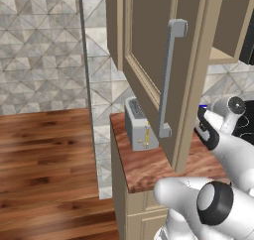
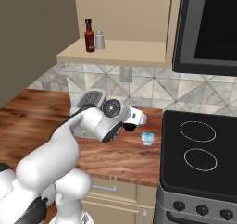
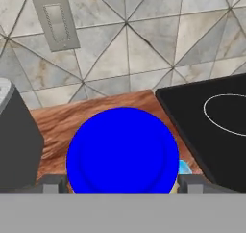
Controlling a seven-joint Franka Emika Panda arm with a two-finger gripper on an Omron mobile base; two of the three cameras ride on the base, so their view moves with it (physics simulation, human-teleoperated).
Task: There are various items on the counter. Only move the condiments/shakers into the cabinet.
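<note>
Blue lid (image 3: 123,150) at bottom centre, my fingers (image 3: 54,183) spread wide around it, gripping the jar. Bottle (image 2: 89,35) and shaker (image 2: 99,40) sit shelved upper left; next I lift the jar up to the cabinet.

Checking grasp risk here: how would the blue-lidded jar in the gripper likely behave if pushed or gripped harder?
The blue-lidded jar looks round with a smooth lid, so the fingertips could slip on it. It appears held in the gripper, so it would probably slide in the grip rather than tip over.

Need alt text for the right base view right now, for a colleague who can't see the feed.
The dark red sauce bottle and pale grey shaker stand side by side on the open cabinet's shelf. Below, the white arm holds a small blue-topped jar low over the wooden counter, beside the black stove.
</note>
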